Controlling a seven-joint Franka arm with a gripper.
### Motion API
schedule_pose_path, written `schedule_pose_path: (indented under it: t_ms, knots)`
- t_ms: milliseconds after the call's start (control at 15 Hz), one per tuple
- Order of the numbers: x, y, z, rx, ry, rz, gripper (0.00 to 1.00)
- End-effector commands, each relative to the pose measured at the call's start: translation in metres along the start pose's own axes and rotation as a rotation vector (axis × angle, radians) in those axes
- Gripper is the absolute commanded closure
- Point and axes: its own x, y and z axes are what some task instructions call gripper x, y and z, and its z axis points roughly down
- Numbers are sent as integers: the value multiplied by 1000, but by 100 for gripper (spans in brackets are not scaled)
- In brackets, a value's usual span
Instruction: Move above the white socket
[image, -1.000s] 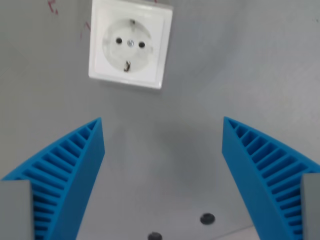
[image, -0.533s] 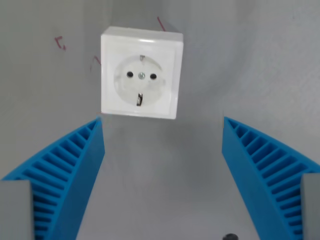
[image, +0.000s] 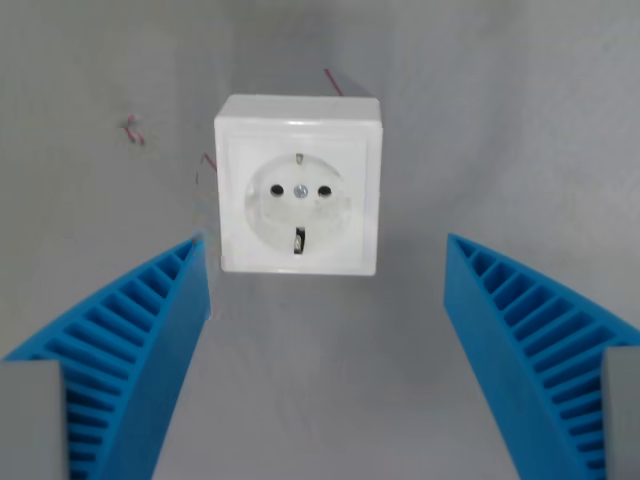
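The white socket (image: 299, 186) is a square wall-type socket lying on a grey surface, in the upper middle of the wrist view. It has a round recess with two pin holes and a screw. My gripper (image: 325, 245) is open and empty, its blue ribbed fingers (image: 130, 350) spread wide at the lower left and lower right. The socket lies just beyond the fingertips, a little to the wrist view's left of the midline between them.
The grey surface (image: 520, 130) carries small red pen marks (image: 131, 129) to the wrist view's left of the socket and one (image: 333, 82) just above it.
The camera has moved: the socket has shifted down and slightly right in the view, now nearer the middle between the fingers. The dark screw holes at the bottom have left the view.
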Motion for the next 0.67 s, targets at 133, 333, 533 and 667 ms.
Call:
schedule_pose_path:
  t_ms: [133,333,533,667]
  knots:
    - [12,-11,8,-108,54,88,0]
    - [14,-13,10,-111,56,84,0]
    - [13,-14,10,-111,58,80,0]
    - [13,-15,10,-111,59,78,0]
